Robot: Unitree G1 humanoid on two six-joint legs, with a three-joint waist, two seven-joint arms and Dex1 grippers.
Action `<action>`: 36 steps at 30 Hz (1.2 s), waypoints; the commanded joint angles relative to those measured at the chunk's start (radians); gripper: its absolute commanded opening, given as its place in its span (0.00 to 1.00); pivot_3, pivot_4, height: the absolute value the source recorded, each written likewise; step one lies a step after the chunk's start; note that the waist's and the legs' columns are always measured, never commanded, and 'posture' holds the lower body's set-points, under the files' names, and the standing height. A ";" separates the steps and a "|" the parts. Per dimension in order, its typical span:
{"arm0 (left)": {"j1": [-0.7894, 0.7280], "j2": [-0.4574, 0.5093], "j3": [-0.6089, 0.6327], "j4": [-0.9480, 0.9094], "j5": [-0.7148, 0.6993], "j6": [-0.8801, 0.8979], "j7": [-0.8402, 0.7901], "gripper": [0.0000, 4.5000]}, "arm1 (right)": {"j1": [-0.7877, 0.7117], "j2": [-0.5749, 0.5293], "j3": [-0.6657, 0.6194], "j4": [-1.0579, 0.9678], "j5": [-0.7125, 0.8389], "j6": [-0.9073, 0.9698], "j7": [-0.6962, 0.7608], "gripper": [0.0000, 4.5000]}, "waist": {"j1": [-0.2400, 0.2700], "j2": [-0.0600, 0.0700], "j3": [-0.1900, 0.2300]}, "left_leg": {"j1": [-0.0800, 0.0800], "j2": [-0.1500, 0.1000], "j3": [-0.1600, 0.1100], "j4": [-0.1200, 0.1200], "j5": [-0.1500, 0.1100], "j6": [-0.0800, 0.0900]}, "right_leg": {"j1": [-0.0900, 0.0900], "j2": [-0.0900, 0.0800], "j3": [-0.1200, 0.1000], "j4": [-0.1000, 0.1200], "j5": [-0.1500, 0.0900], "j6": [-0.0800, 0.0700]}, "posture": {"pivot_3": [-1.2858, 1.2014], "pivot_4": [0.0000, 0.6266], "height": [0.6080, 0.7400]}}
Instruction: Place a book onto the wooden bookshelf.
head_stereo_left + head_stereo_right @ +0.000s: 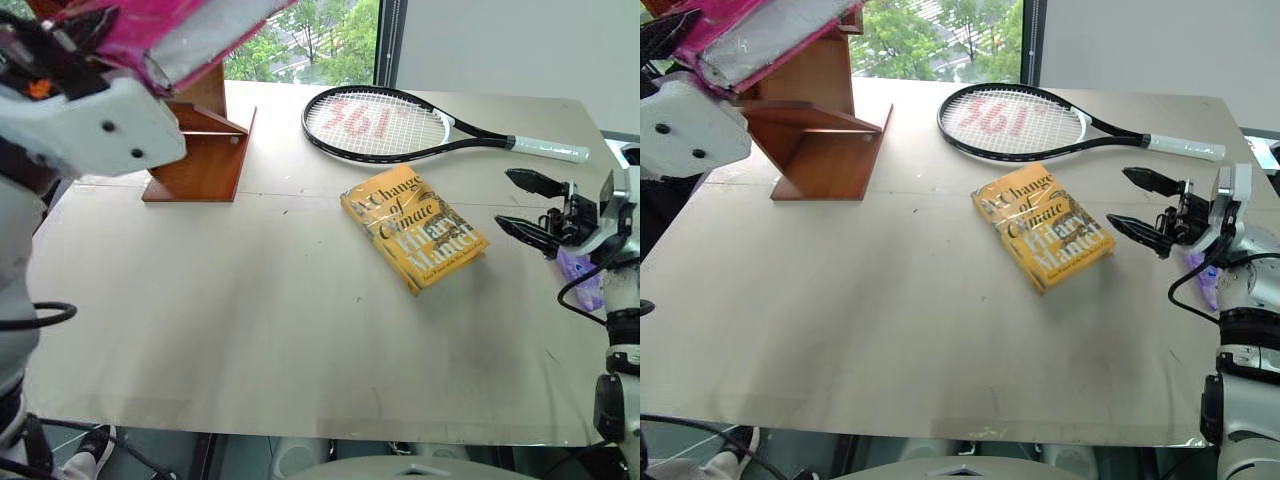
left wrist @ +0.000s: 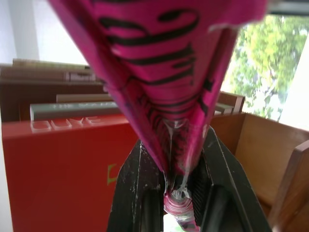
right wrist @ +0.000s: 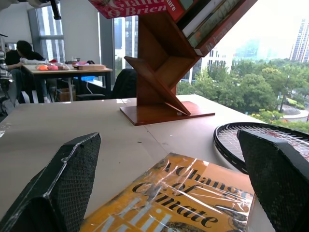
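Left gripper (image 2: pixel 176 193), black two-fingered: clamped on hot-pink glossy paperback book (image 2: pixel 159 63) with black lettering, cover edges pinched between both fingers (image 2: pixel 133 193).

Head views:
- Book raised at upper left, white page edges showing, over reddish-brown polished wooden bookshelf (image 1: pixel 820 140) with angled boards and flat base.
- Bookshelf standing at far left of pale grey surface (image 1: pixel 250 320).
- Yellow-orange book titled "A Change of Climate" (image 1: pixel 413 228), lying flat near centre of surface, cover up, corners turned askew.
- Black-framed tennis racket (image 1: pixel 380 124) with white strings, red marking and white grip, lying flat beyond yellow-orange book, handle toward right edge.
- Right gripper (image 1: pixel 528 207), black fingers spread wide, nothing between them, pointing toward yellow-orange book from right side, apart from it.
- Small purple item (image 1: pixel 582 275) below right gripper, kind not discernible.

Left wrist view:
- Red-orange book (image 2: pixel 63 169) and other volumes shelved behind pink book; wooden compartment wall to one side.

Right wrist view:
- Two black fingers (image 3: pixel 67 179) wide apart, yellow-orange book between and beyond them under clear wrap.
- Racket head just past that book.
- Bookshelf farther back, books leaning in upper angled compartment.
- Person seated at distant table (image 3: pixel 63 70).
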 commanded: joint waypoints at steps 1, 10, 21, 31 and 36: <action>-0.056 0.055 -0.052 0.080 0.084 0.044 0.008 0.03 | -0.006 0.010 -0.020 -0.009 0.005 -0.020 0.018 1.00 | -0.001 0.001 0.000 | 0.000 0.000 0.000 0.000 0.000 0.000 | 0.000 0.000 0.000 0.000 0.000 0.000 | 0.52 0.24 1.00; -0.109 0.110 -0.205 0.139 0.154 0.115 -0.093 0.03 | 0.075 0.007 -0.050 -0.104 0.027 0.002 -0.010 1.00 | -0.003 0.002 0.001 | -0.002 0.001 0.002 -0.001 0.000 0.000 | -0.003 0.002 0.003 0.000 0.000 0.000 | 0.52 0.24 1.00; -0.329 0.079 -0.454 0.255 0.401 0.202 -0.237 0.03 | 0.110 0.062 -0.038 -0.144 0.013 -0.037 -0.059 1.00 | 0.002 0.002 0.001 | -0.004 0.000 0.001 0.001 0.000 0.000 | -0.004 0.006 0.000 0.002 0.000 0.000 | 0.52 0.24 1.00; -0.639 -0.033 -0.632 0.489 0.547 0.169 -0.470 0.03 | 0.112 0.089 -0.036 -0.138 0.011 -0.062 -0.072 1.00 | 0.000 0.002 0.001 | -0.010 0.001 0.000 0.005 0.000 0.000 | -0.007 0.008 -0.002 0.003 0.000 0.000 | 0.52 0.24 1.00; -0.756 -0.035 -0.670 0.615 0.574 0.058 -0.509 0.03 | 0.111 0.096 -0.031 -0.135 0.008 -0.068 -0.065 1.00 | -0.002 0.002 0.001 | -0.011 0.001 0.001 0.006 0.000 0.000 | -0.007 0.008 -0.005 0.001 0.000 0.001 | 0.52 0.24 1.00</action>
